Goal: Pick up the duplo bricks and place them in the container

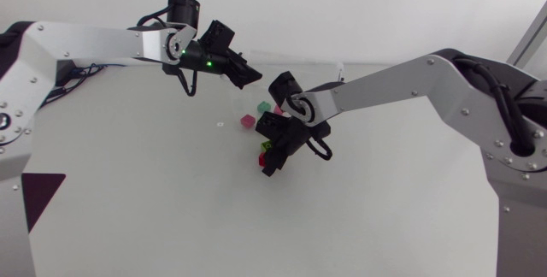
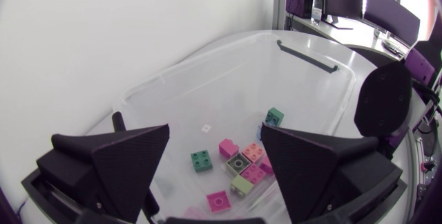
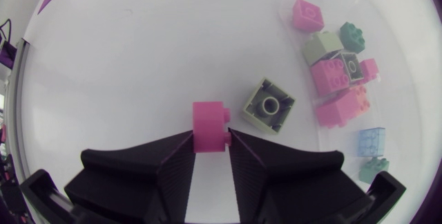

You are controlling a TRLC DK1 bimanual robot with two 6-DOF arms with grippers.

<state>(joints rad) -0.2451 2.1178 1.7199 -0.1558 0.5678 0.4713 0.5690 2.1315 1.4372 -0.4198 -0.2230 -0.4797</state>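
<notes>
The right gripper (image 3: 210,135) clenches one pink brick (image 3: 209,120), one olive brick (image 3: 269,105) just beside it, ten bricks (image 2: 202,160) sit in the container (image 2: 207,65), the left gripper (image 2: 214,131) spread wide above them

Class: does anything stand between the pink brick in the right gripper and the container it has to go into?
Yes. A pale green brick lies on the table between the pink brick, held by the right gripper, and the container wall. The left gripper hangs open above the container.

A white table (image 1: 128,217) lies under even light, a dark maroon patch (image 1: 38,193) at its left edge.
</notes>
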